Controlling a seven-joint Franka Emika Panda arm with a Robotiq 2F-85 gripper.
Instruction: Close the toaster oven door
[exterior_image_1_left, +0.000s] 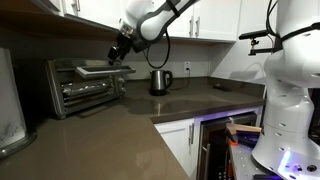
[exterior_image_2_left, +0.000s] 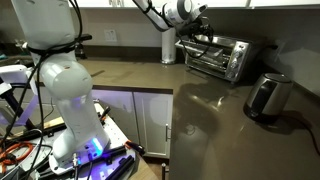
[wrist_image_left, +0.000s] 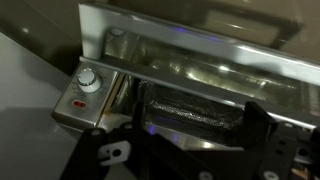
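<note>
Gripper (wrist_image_left: 185, 138) released: in the wrist view its two dark fingers (wrist_image_left: 105, 150) rise from the bottom edge, spread wide, one at each side of the frame. Directly ahead of them sits the toaster oven door (wrist_image_left: 190, 40), a glass panel in a silver metal frame crossing the upper frame at a slant. Contact between fingers and door cannot be told. Under the door's edge the oven cavity shows, with a wire rack (wrist_image_left: 190, 105) inside catching the light. At the frame's left, on the oven's steel face, a round knob (wrist_image_left: 90, 78) with a small red light (wrist_image_left: 78, 103) below it. In both exterior views the gripper (exterior_image_1_left: 119, 50) (exterior_image_2_left: 193, 30) hangs at the upper front of the toaster oven (exterior_image_1_left: 85, 90) (exterior_image_2_left: 218, 58), arm reaching in from above. In an exterior view the door (exterior_image_1_left: 103, 68) appears as a pale slab jutting forward near the oven's top, partway up and not shut against the front. The oven stands on a dark countertop (exterior_image_1_left: 120, 140) (exterior_image_2_left: 225, 135) against the wall. A steel kettle (exterior_image_1_left: 159, 82) (exterior_image_2_left: 267, 96) stands on the same counter, well apart from the oven. White cabinet doors (exterior_image_1_left: 215, 18) hang above. The white robot base (exterior_image_1_left: 290, 156) (exterior_image_2_left: 73, 149) stands beside the counter.
</note>
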